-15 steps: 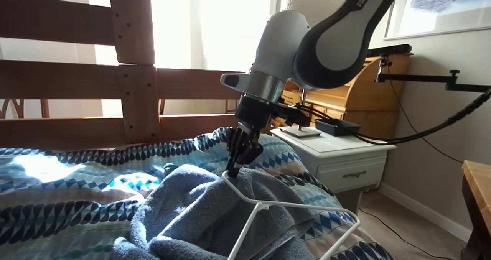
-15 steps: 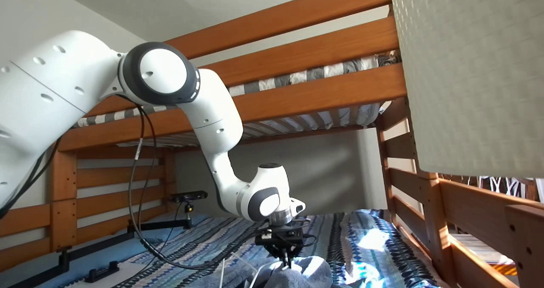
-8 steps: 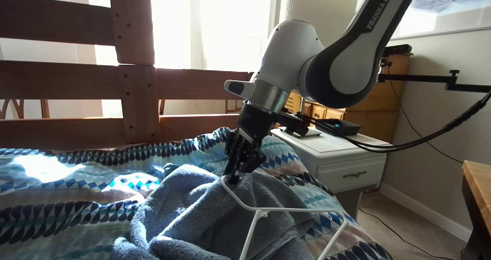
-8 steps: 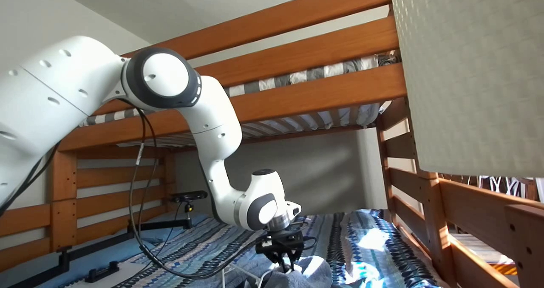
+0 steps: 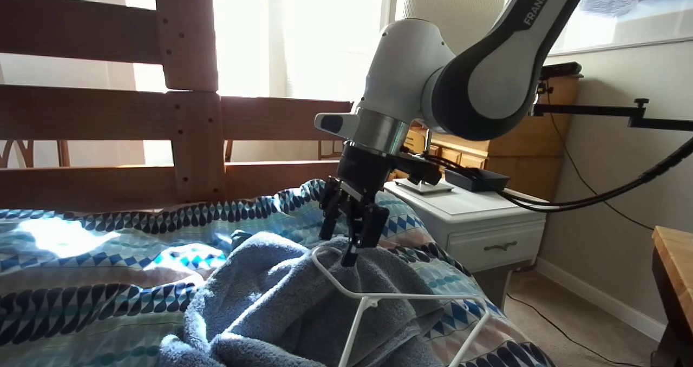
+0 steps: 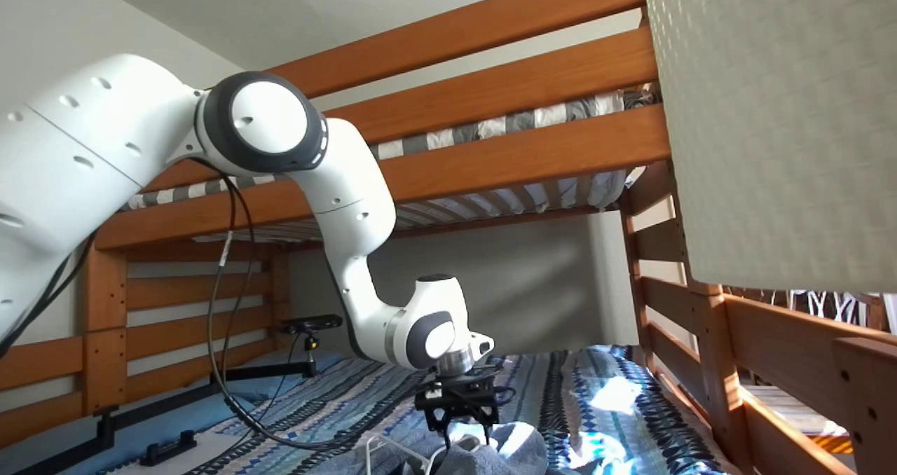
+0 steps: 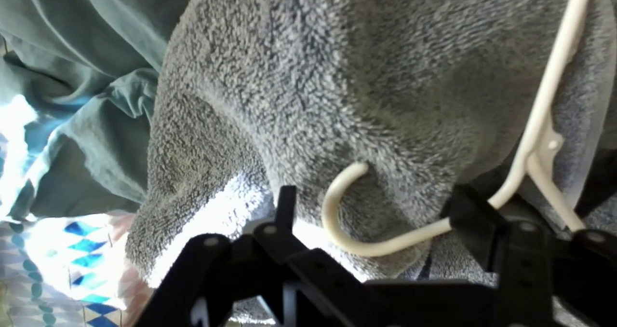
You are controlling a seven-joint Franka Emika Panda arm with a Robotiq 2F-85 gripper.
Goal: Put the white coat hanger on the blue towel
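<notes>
The white coat hanger (image 5: 422, 296) lies with its hook over the blue towel (image 5: 265, 313); its lower end runs out of the picture in an exterior view. My gripper (image 5: 338, 249) stands open just above the hook. In the wrist view the jaws of the gripper (image 7: 375, 197) are spread wide, the hanger's curved hook (image 7: 385, 246) lying between them on the grey-blue towel (image 7: 289, 76). One black fingertip (image 7: 470, 216) covers part of the hook's stem; whether it touches cannot be told. Small in an exterior view, the hanger (image 6: 368, 454) shows beside the gripper (image 6: 467, 444).
Patterned bedding (image 5: 108, 280) spreads around the towel, and a teal cloth (image 7: 87, 100) lies beside it. Wooden bed rails (image 5: 108, 112) stand behind. A white nightstand (image 5: 487, 221) bears a lamp and a black tray (image 5: 476, 179). Cables hang from the arm.
The jaws have opened and let go of the hanger's hook. Before that the arm dipped and the hanger shifted and settled; now the arm has risen slightly while the hanger stays put.
</notes>
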